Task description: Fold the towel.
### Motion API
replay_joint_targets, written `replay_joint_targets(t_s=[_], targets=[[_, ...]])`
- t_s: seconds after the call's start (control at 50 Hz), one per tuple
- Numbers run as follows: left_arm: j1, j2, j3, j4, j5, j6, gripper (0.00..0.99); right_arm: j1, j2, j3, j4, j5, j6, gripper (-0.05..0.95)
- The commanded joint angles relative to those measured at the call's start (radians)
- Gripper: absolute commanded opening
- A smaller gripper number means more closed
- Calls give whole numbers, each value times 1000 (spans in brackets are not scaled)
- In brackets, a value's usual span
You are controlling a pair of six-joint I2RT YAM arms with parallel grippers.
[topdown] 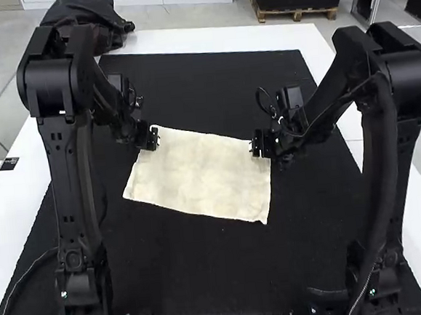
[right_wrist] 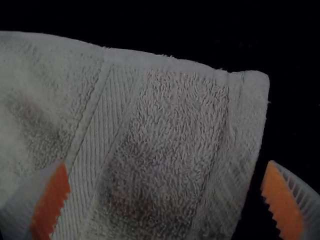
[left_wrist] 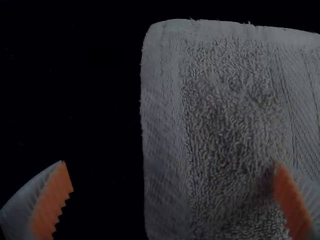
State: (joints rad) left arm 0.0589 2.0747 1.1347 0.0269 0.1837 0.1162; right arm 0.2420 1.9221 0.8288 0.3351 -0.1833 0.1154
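One towel [topdown: 205,176] lies flat on the black mat [topdown: 205,275], between the two arms and a little skewed; the high view gives its whole four-cornered outline, while the wrist views bring out its looped pile, smooth ribbed bands and a rounded corner apiece, with a few loose threads along the hem. It is pale cream, faintly rumpled across the middle, with its edges fairly straight; whether it is one layer or doubled, I cannot tell. At its far left corner is the left gripper [topdown: 152,139], and at its far right corner the right gripper [topdown: 257,145]. In the left wrist view the left gripper [left_wrist: 170,162] has its jaws wide apart, one finger over the pile and the other over the mat, the towel's side edge running between them. The right wrist view has the right gripper [right_wrist: 166,162] just as widely parted, again straddling a side edge. Farther out, the single mat covers much of one white table [topdown: 208,37], and one dark bag [topdown: 87,25] sits at the table's far left corner.
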Motion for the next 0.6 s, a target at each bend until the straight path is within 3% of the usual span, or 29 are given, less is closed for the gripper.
replay_joint_targets(t_s=[0.0,0.02,0.04,0.08,0.12,0.28,0.58], targets=[[9,32,2,7,-12,8,764,20,60,32,-2,5,-66,615],[9,38,-1,16,-18,8,679,20,60,30,-2,2,-77,485],[10,44,-6,27,-23,8,569,22,61,26,-1,-4,-89,280],[7,61,-19,64,-33,8,215,22,63,13,5,-21,-95,-33],[7,71,-30,87,-36,8,13,20,61,10,5,-22,-97,-23],[9,82,-50,133,-35,14,21,6,54,-11,7,-22,-97,-25],[10,16,-44,148,-16,11,21,-36,-35,-22,15,-22,-69,-26]])
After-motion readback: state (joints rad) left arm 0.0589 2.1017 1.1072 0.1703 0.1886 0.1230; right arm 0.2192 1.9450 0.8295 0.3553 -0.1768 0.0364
